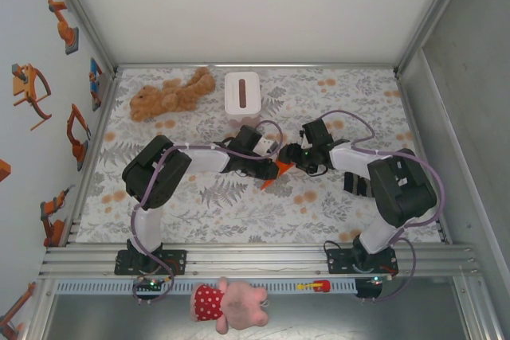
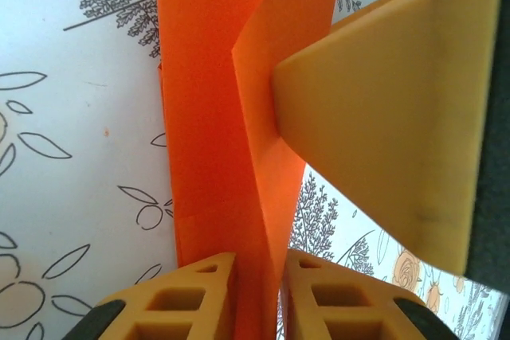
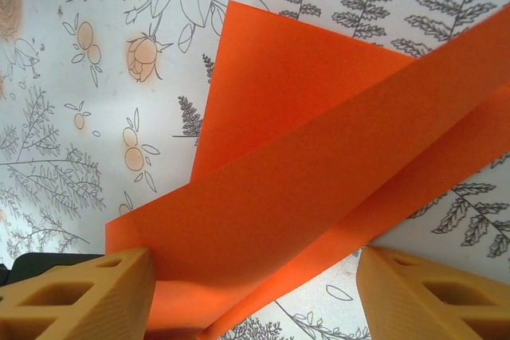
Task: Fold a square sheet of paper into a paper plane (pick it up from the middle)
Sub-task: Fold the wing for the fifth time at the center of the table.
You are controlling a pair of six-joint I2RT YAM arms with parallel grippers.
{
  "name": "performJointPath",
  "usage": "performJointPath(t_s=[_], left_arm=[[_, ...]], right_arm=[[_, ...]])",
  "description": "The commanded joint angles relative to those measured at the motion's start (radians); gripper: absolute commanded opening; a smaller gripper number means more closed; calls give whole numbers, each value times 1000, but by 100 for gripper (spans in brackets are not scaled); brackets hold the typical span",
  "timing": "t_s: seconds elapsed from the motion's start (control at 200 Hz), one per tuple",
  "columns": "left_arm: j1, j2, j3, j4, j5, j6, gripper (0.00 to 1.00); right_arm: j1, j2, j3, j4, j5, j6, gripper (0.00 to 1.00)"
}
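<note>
We see the left gripper (image 2: 256,268) slightly open around the raised fold of the orange paper (image 1: 273,173). The paper is partly folded, near the middle of the flowered table (image 1: 239,212), in front of the white tissue box (image 1: 241,93). The right gripper (image 3: 255,254) meets it from the other side with jaws wide apart, the paper spanning the gap unclamped.

left gripper (image 2: 259,267) slightly open, right gripper (image 3: 255,262) spread (wide)

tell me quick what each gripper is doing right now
left gripper: slightly open, fingers around the folded orange paper
right gripper: open, fingers either side of the paper
</note>
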Motion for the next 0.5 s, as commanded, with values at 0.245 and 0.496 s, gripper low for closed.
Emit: performJointPath(t_s=[0.245,0.496], left_arm=[[0,-114,-73,-34,-33,-62,32],[-14,-112,-72,-34,-58,-65,32]], right_arm=[[1,47,-2,-104,92,-19,65],[0,50,2,-105,77,-20,65]])
